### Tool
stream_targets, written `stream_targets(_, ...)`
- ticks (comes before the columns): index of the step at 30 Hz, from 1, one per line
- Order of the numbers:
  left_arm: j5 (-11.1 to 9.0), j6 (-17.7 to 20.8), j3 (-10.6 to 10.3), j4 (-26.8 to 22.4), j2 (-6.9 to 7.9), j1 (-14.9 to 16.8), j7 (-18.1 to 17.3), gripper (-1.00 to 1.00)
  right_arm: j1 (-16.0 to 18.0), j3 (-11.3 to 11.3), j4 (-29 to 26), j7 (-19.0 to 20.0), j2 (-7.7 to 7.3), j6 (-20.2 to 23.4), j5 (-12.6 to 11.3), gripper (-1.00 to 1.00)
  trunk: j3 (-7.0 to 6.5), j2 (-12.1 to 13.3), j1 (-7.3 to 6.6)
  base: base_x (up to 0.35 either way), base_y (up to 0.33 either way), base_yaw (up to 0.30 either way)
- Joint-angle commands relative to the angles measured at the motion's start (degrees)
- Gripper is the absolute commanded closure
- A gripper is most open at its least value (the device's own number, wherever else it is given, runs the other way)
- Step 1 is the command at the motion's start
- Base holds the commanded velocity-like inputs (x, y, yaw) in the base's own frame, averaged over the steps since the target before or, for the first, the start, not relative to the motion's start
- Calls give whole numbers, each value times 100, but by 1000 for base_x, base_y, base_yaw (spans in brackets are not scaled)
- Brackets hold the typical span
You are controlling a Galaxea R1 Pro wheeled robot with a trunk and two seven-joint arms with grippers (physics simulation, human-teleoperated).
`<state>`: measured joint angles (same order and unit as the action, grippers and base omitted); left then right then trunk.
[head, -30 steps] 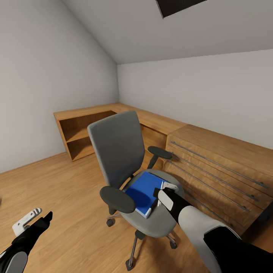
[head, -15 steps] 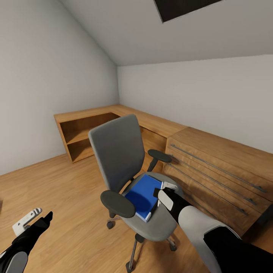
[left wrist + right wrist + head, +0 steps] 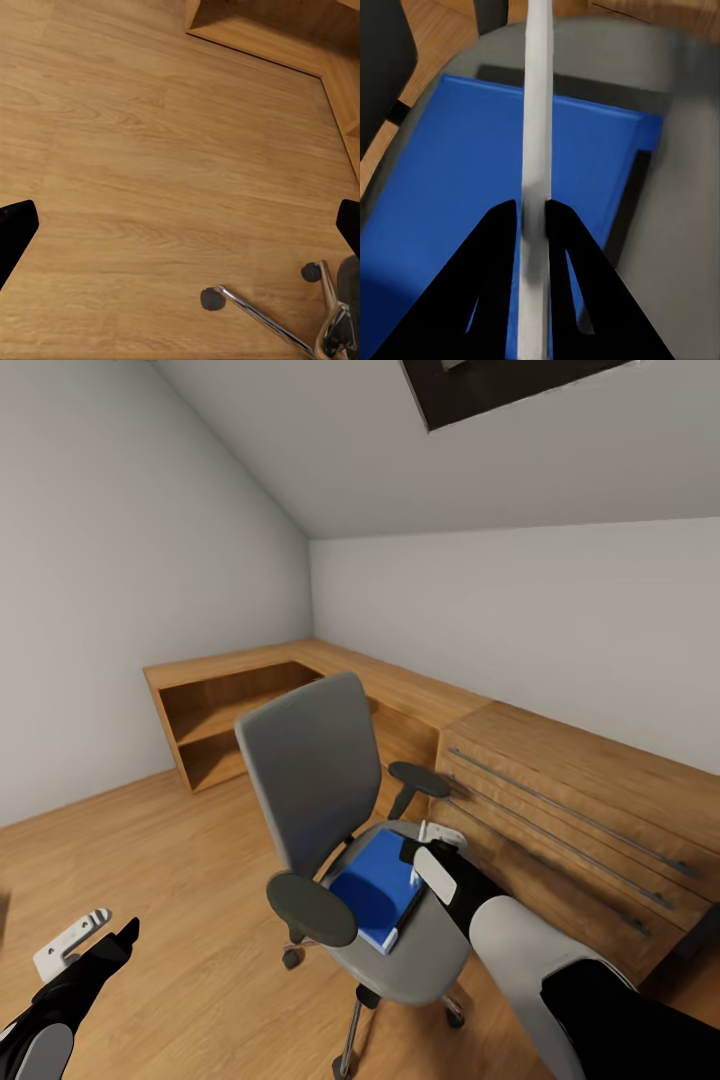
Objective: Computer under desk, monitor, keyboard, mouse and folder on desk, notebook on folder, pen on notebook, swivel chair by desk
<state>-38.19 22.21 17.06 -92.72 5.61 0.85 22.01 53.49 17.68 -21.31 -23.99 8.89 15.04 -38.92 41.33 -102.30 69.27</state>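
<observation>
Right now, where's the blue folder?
In the head view the folder lies flat on the swivel chair seat, between the armrests, with the right gripper at its far-right edge, beside the wooden drawer chest.

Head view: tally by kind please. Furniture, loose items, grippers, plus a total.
Chair: 1
Drawer chest: 1
Shelf unit: 1
Folder: 1
Pen: 1
Grippers: 2 (left gripper, right gripper)
Total: 7
</observation>
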Motion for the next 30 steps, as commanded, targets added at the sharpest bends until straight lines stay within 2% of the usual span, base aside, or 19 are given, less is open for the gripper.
stream_targets(1, -58, 21, -2, -9, 2, 3, 40, -100, 3, 46, -41, -43, -10, 57, -40, 100, -13, 39, -23, 0, 0, 0)
stream_targets(8, -57, 31, -9, -9, 2, 3, 40, -100, -27, 44, -641, -57, -240, 410, -45, 100, -138, 320, -177, 0, 0, 0)
stream_targets(12, -57, 37, -9, -9, 2, 3, 40, -100, -219, 43, -1377, -200, -445, 668, -49, 100, -210, 480, -265, 0, 0, 0)
stream_targets(15, -57, 37, -10, -9, 2, 3, 40, -100, -569, 43, -2273, -559, -581, 850, -53, 100, -264, 600, -331, 0, 0, 0)
stream_targets(17, -57, 37, -10, -9, 2, 3, 40, -100, -741, 43, -2652, -704, -606, 937, -54, 100, -300, 681, -374, 0, 0, 0)
stream_targets(19, -57, 37, -10, -9, 2, 3, 40, -100, -1134, 43, -3480, -990, -633, 1175, -54, 100, -336, 761, -418, 0, 0, 0)
stream_targets(20, -57, 37, -9, -9, 2, 3, 40, -100, -1232, 43, -3702, -1054, -637, 1238, -52, 100, -354, 801, -440, 0, 0, 0)
stream_targets(21, -57, 42, -9, -9, 2, 3, 40, -100, -1538, 41, -4403, -1229, -646, 1406, -49, 100, -372, 841, -462, 0, 0, 0)
stream_targets(25, -57, 52, -9, -9, 2, 3, 40, -100, -2160, 39, -5693, -1494, -684, 1578, -46, 100, -443, 1001, -550, 0, 0, 0)
stream_targets(30, -57, 55, -3, -9, 7, 3, 44, -100, -2429, 42, -6196, -1590, -718, 1617, -46, 100, -533, 1202, -660, 0, 0, 0)
